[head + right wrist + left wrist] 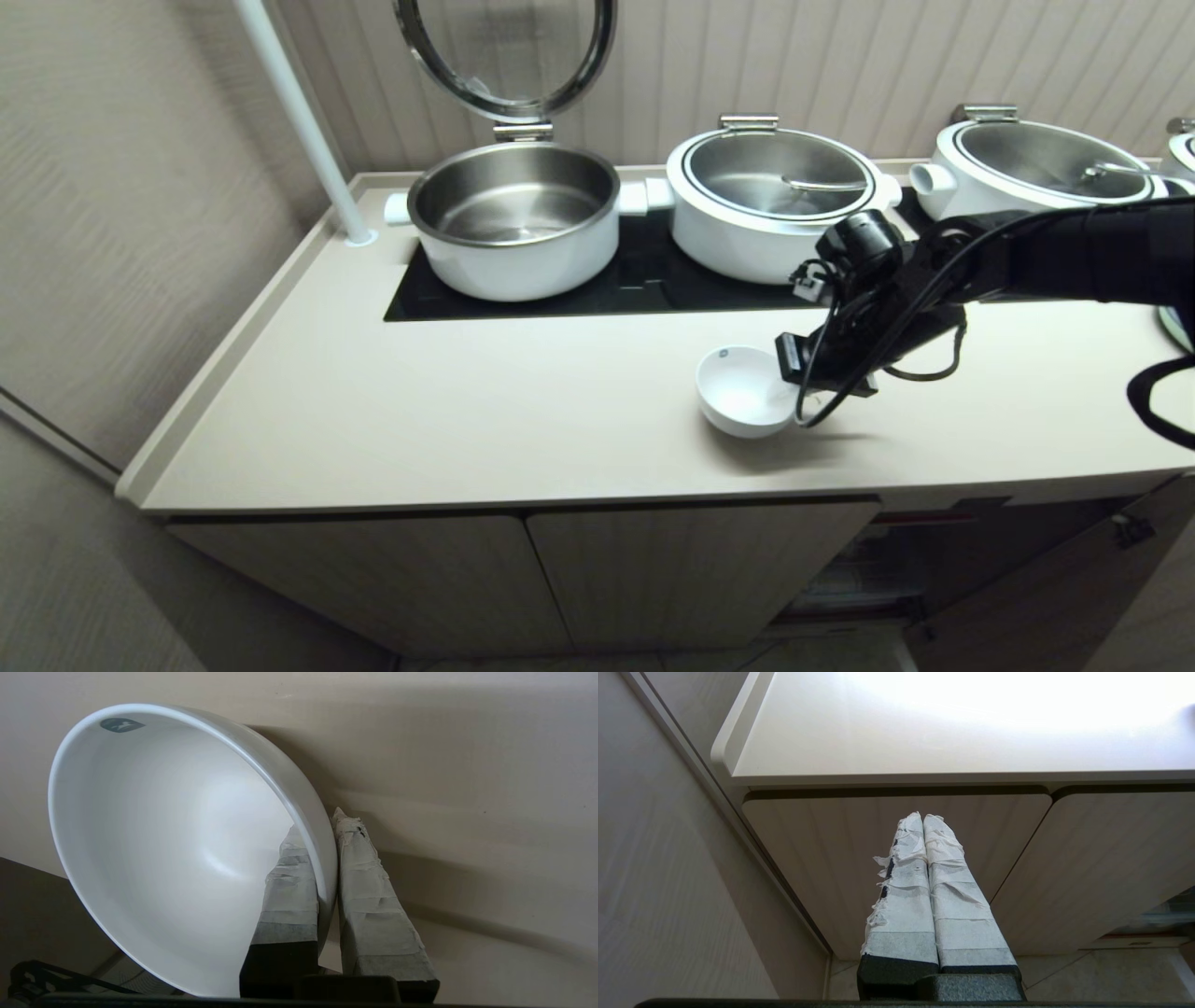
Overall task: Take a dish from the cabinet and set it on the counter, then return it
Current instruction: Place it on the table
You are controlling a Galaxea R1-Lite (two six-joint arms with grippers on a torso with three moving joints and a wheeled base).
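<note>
A small round white ceramic bowl [742, 390] sits tilted at the near part of the long cream-beige counter [448, 401], in front of the inset glossy black rectangular panel [644, 280] and well clear of the front edge. The right gripper [794, 373], at the end of a black arm reaching in from the robot's right, is clamped on the bowl's rim at its right side; in the right wrist view one tape-wrapped finger [289, 891] lies inside the bowl and the other presses the outer wall, with only the thin rim between them, and a small grey mark [121, 724] shows on the inner wall near the far rim. Whether the bowl's foot touches the counter or hangs just above it cannot be told. On the black panel stand three large white-and-steel pots: the left pot [515, 224] is open with its round glass lid [504, 56] hinged upright, the middle pot [775, 201] and the right pot [1036, 173] are lidded. A white pole [303, 121] rises from the counter's back left corner. Below the counter, the low beige cabinet [560, 579] has its left doors shut, while the right part stands open, showing a dark interior. The left gripper [923, 817] hangs low in front of the cabinet's fluted doors, its taped fingers [903, 896] pressed together and holding nothing.
</note>
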